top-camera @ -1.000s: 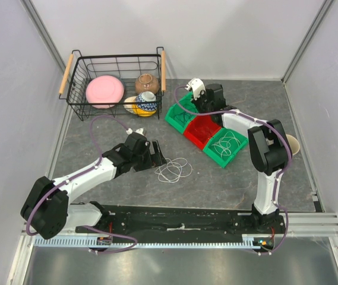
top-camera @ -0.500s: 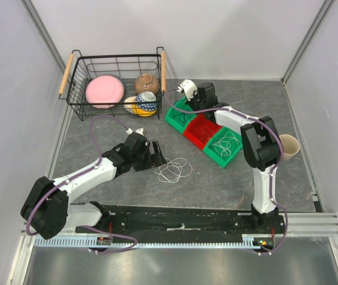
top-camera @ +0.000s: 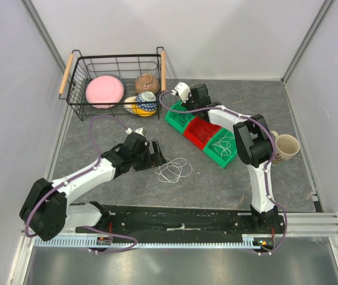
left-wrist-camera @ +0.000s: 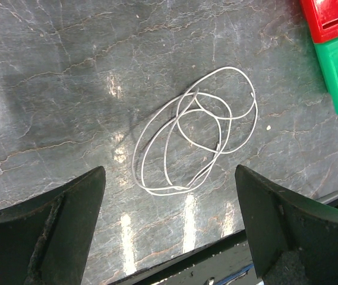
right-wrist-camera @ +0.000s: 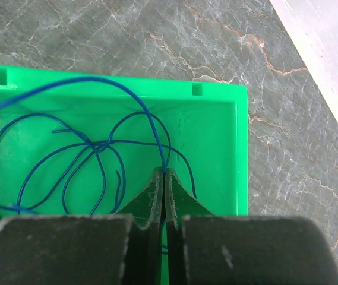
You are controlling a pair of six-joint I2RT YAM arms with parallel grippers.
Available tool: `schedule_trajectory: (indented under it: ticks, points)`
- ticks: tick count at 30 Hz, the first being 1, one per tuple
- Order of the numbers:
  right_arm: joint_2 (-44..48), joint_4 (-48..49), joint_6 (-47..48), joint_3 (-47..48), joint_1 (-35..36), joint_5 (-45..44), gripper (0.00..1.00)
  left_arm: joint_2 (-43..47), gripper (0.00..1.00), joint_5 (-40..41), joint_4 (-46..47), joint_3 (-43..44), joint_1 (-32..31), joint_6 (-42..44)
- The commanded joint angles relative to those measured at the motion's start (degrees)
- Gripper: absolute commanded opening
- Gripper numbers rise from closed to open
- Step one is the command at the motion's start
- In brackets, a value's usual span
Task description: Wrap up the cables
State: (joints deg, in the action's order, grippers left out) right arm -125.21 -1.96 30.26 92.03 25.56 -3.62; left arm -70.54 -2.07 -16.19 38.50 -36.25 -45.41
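A white cable (top-camera: 174, 169) lies in loose loops on the grey table, also in the left wrist view (left-wrist-camera: 195, 130). My left gripper (top-camera: 158, 157) is open just left of it and above the table, touching nothing (left-wrist-camera: 171, 231). A blue cable (right-wrist-camera: 91, 145) lies in loose loops in the far green bin (right-wrist-camera: 216, 119). My right gripper (right-wrist-camera: 164, 176) is shut on a strand of the blue cable over that bin (top-camera: 176, 113). A red bin (top-camera: 201, 132) holds a red cable. A near green bin (top-camera: 222, 145) holds white and green cables.
A black wire basket (top-camera: 114, 83) with a pink plate and bowls stands at the back left. A cream mug (top-camera: 286, 146) stands right of the bins beside my right arm. The black base rail (top-camera: 180, 219) runs along the near edge.
My right arm has shifted slightly left and down over the far green bin, uncovering the mug. The left arm and the white cable have not moved.
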Motion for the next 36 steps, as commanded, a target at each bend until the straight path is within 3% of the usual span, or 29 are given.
schedule_trajectory:
  ticks: [1, 5, 15, 29, 30, 31, 36]
  points:
    - [-1.7, -0.77, 0.15, 3.24, 0.19, -1.74, 0.04, 1.72, 0.97, 0.22, 0.8, -0.36, -0.05, -1.44]
    - [-0.92, -1.21, -0.64, 3.24, 0.28, -1.04, 0.14, 2.16, 0.97, 0.57, 0.8, -0.53, -0.05, -1.35]
    - [3.65, -1.21, -1.78, 2.81, 0.63, 0.98, 0.28, 1.9, 0.97, 0.22, 0.81, -0.44, -0.05, -1.26]
    - [11.47, 0.63, -6.52, 0.26, 0.72, 3.53, 0.78, 0.15, 0.94, -3.2, 3.0, -0.36, -0.05, 0.67]
    - [12.35, 1.51, -7.05, -0.44, 0.72, 3.44, 0.84, -0.64, 0.94, -3.64, 3.09, -0.18, -0.05, 0.93]
    - [14.53, 4.3, -7.75, -2.45, 0.72, 3.44, 0.98, -1.0, 0.92, -4.0, 3.0, 0.08, -0.05, 1.2]
    - [24.37, 15.2, -12.41, -11.24, 0.72, 1.25, 0.98, -4.42, 0.86, -6.02, 3.18, 0.87, -0.4, 2.34]
